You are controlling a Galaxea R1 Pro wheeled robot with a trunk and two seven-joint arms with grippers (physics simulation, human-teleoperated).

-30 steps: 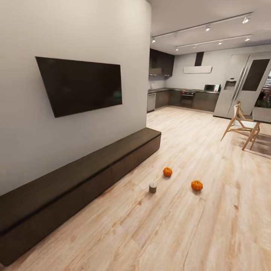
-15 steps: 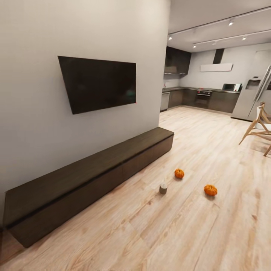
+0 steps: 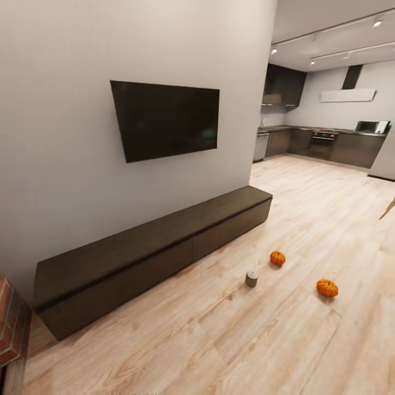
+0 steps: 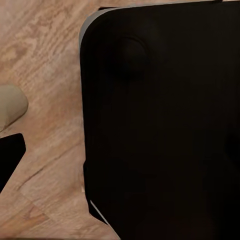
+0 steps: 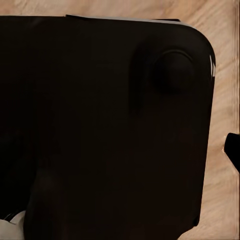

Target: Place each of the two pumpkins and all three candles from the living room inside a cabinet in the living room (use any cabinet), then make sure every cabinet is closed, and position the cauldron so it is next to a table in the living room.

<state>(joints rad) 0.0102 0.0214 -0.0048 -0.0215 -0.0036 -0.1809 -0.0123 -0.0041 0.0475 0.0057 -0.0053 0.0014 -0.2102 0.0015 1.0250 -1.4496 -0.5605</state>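
- Pumpkins: two, both bright orange and ribbed, sitting on the light wooden floor [image 3: 230, 340] in the head view. One pumpkin [image 3: 277, 257] lies nearer the cabinet; the other pumpkin [image 3: 327, 287] lies further out toward the open floor, well apart from the first.
- Candle [image 3: 252, 278]: one in sight, a short grey-beige cylinder standing upright on the floor, near the first pumpkin and between it and the viewer. It touches neither pumpkin.
- Cabinet [image 3: 153, 255]: one long, low dark-brown unit running along the foot of the pale wall [image 3: 60, 164]. Its flat fronts all sit flush, so it reads as closed. The candle and pumpkins lie on the floor in front of its far half, apart from it.
- Television [image 3: 164, 118]: one dark screen mounted on the wall above the cabinet.
- Brickwork [image 3: 11, 323]: one patch of red brick at the near end of the cabinet.
- Kitchen [image 3: 323, 142]: dark grey cupboards, an oven and a pale hood line the far room.
- Left wrist view: a large black rounded panel [image 4: 160, 125] over the wooden floor, with a beige rounded shape [image 4: 10, 105] at the edge.
- Right wrist view: a similar black panel [image 5: 105, 125] over the floor.
- Left and right pincers: I cannot tell whether either is spread or pressed together.
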